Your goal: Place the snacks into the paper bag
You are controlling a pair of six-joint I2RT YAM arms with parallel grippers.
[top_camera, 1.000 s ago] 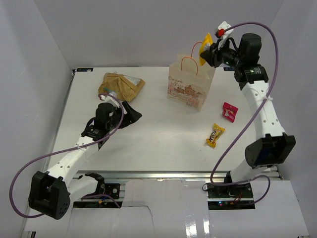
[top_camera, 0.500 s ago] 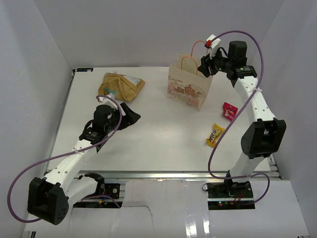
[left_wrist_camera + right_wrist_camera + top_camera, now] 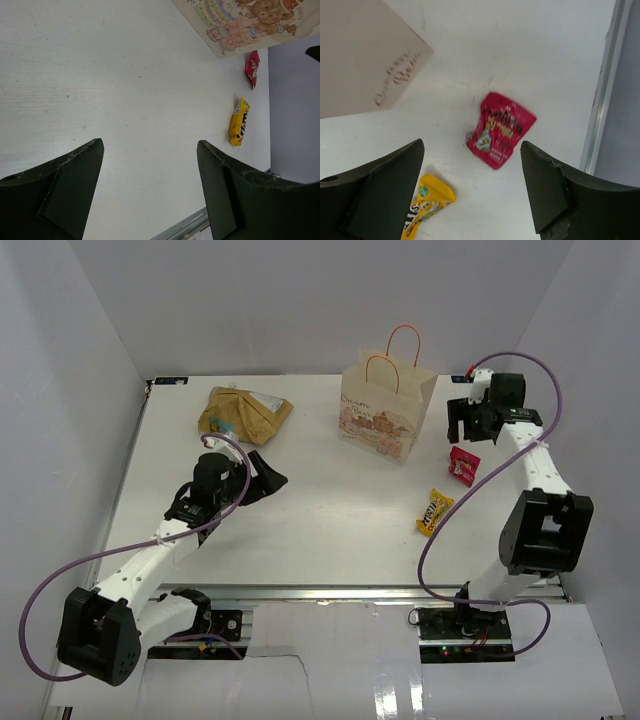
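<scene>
**Workspace seen from above, with both wrist views.** The white table (image 3: 320,525) is closed in by pale walls (image 3: 70,390) on the left, back and right. An aluminium rail (image 3: 330,592) runs along its near edge. The widest bare stretch is the centre, from the rail up to the paper bag. The right margin is narrower and holds two loose packets.

The left arm (image 3: 150,550) lies low and runs diagonally from the near-left corner toward the middle. The left gripper (image 3: 263,475) points toward the centre with its jaws wide apart; only bare table shows between them.

The right arm (image 3: 535,475) rises from the near-right base, folds at the elbow and reaches back. The right gripper (image 3: 465,428) hangs just right of the paper bag, pointing down with its jaws spread and empty. In the wrist view the red packet lies on the table beneath the gap.

The paper bag (image 3: 385,415) stands upright at back centre-right. It is beige with orange loop handles, and its printed front faces the arms. Its contents are hidden.

The tan-gold bag (image 3: 243,413) lies crumpled at back left, beyond the left gripper.

The yellow packet (image 3: 434,512) lies flat near the right arm. The red packet (image 3: 463,465) lies apart from it, nearer the paper bag.
</scene>
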